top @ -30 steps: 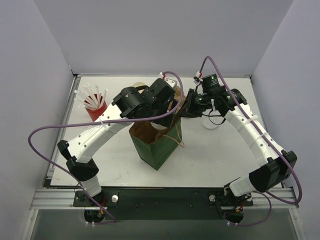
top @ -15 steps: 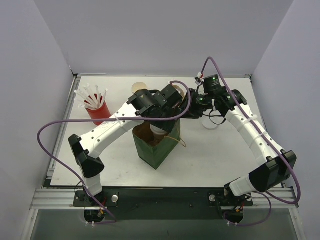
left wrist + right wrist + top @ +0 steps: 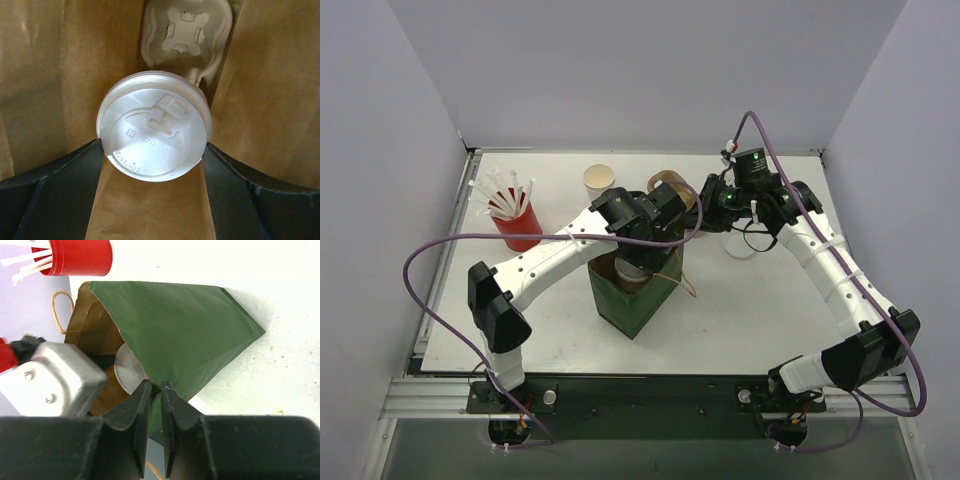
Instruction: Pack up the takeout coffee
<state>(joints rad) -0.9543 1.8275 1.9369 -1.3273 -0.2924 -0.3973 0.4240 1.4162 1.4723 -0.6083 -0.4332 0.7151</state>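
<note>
The takeout coffee [image 3: 154, 130], a white cup seen from above with its lid on, hangs inside the green paper bag [image 3: 638, 305]. My left gripper [image 3: 152, 152] is shut on it, one dark finger against each side of the lid. A pulp carrier [image 3: 186, 31] lies at the bag's bottom beyond the cup. In the top view the left gripper [image 3: 640, 255] reaches into the bag's mouth. My right gripper [image 3: 155, 385] pinches the bag's [image 3: 190, 325] rim between nearly touching jaws, and the lid [image 3: 126, 371] shows just inside. The right gripper [image 3: 694, 222] sits at the bag's far right corner.
An open white paper cup with a cream rim [image 3: 599, 180] stands at the back. A red cup of white straws [image 3: 515, 222] is at the left. A flat white lid [image 3: 741, 247] lies under the right arm. Purple cables loop over both arms.
My left arm has moved down, carrying the lidded cup into the bag's mouth. That uncovered the open cup at the back. The right gripper shifted slightly right, still at the bag's rim.
</note>
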